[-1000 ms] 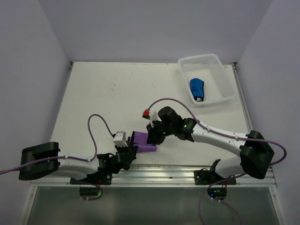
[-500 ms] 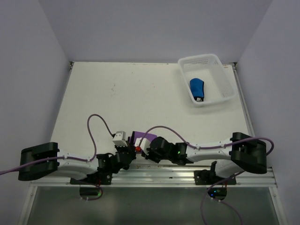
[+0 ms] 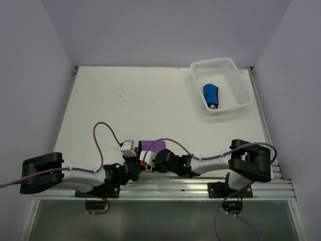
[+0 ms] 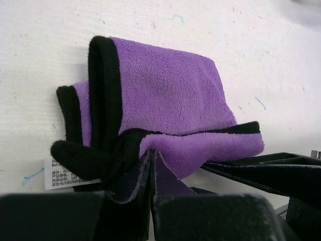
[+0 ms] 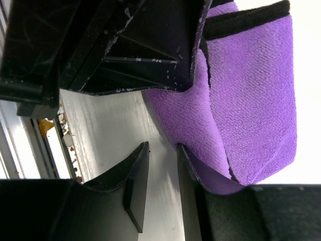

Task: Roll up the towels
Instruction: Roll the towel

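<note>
White-and-black left arm [image 3: 80, 173] and right arm [image 3: 214, 161], lilac cables [image 3: 96, 136], scuffed black pincer fingers [image 5: 135, 188]

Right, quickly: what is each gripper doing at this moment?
Left gripper: closed on the purple towel.
Right gripper: slightly open, gripping nothing.
</note>
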### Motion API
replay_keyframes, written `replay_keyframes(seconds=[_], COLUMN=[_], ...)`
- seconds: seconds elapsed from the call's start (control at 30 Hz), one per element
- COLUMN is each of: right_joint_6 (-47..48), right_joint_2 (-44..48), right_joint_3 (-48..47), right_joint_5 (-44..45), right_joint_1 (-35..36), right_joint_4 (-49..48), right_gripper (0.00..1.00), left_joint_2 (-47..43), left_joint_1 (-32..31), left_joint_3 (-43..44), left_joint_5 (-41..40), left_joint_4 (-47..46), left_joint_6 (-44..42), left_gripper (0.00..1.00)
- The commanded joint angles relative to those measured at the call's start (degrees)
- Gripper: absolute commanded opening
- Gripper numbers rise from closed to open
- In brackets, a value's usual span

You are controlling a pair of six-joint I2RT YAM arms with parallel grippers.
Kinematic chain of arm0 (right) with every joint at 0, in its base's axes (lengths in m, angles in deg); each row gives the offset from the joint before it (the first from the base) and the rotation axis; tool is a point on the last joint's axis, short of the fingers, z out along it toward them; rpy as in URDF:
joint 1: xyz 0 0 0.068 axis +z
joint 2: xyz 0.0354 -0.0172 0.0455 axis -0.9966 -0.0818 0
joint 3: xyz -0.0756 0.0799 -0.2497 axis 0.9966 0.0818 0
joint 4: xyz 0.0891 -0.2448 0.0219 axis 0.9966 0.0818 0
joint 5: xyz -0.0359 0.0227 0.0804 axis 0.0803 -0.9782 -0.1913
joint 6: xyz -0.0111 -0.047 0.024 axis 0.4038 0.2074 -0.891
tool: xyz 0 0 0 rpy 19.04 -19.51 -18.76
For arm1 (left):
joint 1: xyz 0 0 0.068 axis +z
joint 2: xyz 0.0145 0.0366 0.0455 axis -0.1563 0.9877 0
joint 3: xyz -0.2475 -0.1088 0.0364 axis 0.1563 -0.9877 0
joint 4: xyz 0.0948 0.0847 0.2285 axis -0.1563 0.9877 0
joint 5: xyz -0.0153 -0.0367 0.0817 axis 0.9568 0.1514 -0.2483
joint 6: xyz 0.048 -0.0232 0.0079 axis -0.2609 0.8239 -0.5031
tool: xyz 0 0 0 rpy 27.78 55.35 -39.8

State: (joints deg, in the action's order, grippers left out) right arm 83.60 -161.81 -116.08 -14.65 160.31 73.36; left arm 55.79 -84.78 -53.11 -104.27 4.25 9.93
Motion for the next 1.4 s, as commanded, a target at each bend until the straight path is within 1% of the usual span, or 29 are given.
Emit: replay_keyframes(seconds=[0.0,0.13,0.23,0.3,0.4,0.47,0.57,0.7,0.83,1.0,1.17,1.37], right_joint_6=[2.1,2.7,3.4,4.9,6.7,7.8,8.0,8.3,12.1,13.7,14.8,16.2], right_joint_2=[-1.1,1.1,4.5,5.9,7.8,8.3,7.6,6.5,3.9,1.8,0.1,0.5], right_joint_3=[-1.9,-0.6,0.3,0.4,2.3,2.5,1.8,2.3,0.9,-0.7,-0.5,0.0], right_joint_5=[1.9,1.4,0.7,-0.3,-1.3,-1.8,-2.7,-3.6,-1.8,-1.1,0.2,1.7], right_joint_1=[0.1,0.5,0.8,1.4,1.8,1.9,1.8,1.8,1.9,1.8,1.8,1.7], right_joint_4=[-3.5,-4.3,-6.3,-6.3,-9.2,-9.0,-6.7,-7.0,-5.3,-3.9,-6.2,-8.0], right_gripper=[0.34,0.36,0.38,0.39,0.42,0.43,0.43,0.43,0.44,0.48,0.50,0.51], left_joint_2=[0.4,-1.1,-1.8,-1.9,-1.7,-1.9,-2.1,-2.2,-1.6,-1.9,-3.1,-3.6], left_joint_1=[0.2,0.2,0.4,0.4,0.5,0.6,0.6,0.6,0.6,0.6,0.7,0.7], left_joint_3=[-1.2,-2.1,-2.6,-2.7,-2.6,-2.6,-2.6,-2.7,-2.8,-2.7,-3.4,-3.7], left_joint_5=[1.1,1.2,1.1,1.0,1.1,1.2,1.2,1.4,1.6,1.8,2.0,2.1], left_joint_4=[1.4,1.3,1.4,1.4,1.5,1.7,1.7,1.7,1.0,1.1,1.2,1.1], left_joint_6=[-0.6,-0.5,-0.3,-0.3,-0.3,-0.3,-0.3,-0.2,-0.3,-0.3,-0.5,-0.6], left_gripper=[0.03,0.03,0.03,0.03,0.03,0.03,0.03,0.03,0.03,0.03,0.03,0.03])
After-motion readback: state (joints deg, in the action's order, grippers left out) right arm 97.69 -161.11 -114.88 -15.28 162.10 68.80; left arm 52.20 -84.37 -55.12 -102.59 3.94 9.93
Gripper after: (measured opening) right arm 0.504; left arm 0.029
